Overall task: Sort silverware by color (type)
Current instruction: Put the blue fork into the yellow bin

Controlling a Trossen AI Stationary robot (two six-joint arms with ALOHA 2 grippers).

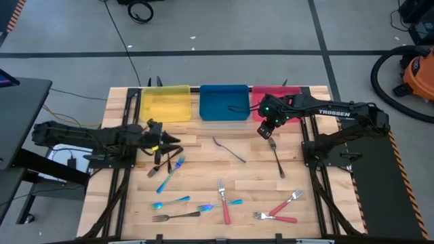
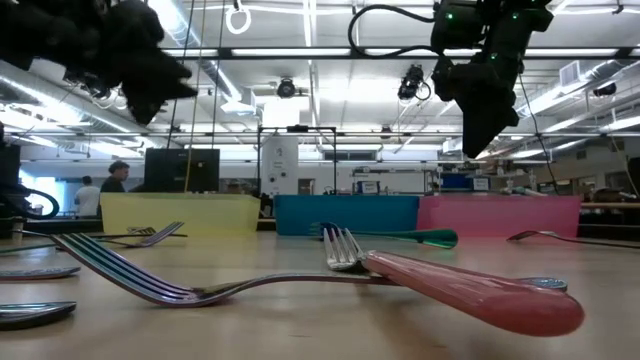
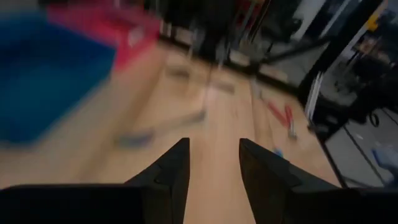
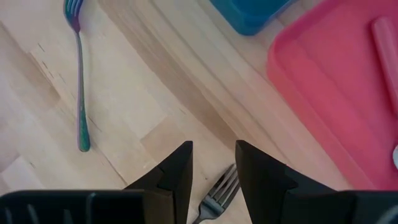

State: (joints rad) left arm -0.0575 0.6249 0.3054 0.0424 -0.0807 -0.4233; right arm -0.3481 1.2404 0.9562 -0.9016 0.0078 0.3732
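Note:
Silverware lies scattered on the wooden table: an iridescent fork [image 1: 229, 149] [image 4: 79, 74] at the middle, a dark fork [image 1: 277, 157] with its tines [image 4: 217, 193] under my right gripper, dark forks [image 1: 161, 163] beside my left gripper, and blue-handled [image 1: 169, 175] and red-handled [image 1: 224, 201] pieces near the front. My right gripper [image 1: 266, 130] [image 4: 213, 168] hangs open above the dark fork's tines, off the table [image 2: 480, 130], next to the red tray. My left gripper [image 1: 166, 141] [image 3: 214, 162] is open and empty, held level over the table's left part.
Three trays stand along the far edge: yellow [image 1: 165, 103], blue [image 1: 224, 102], and red [image 1: 274, 95] [image 4: 336, 81] with a pink-handled piece [image 4: 385, 37]. A red-handled fork [image 2: 460, 290] lies closest to the low camera. Bare wood lies between the trays and the iridescent fork.

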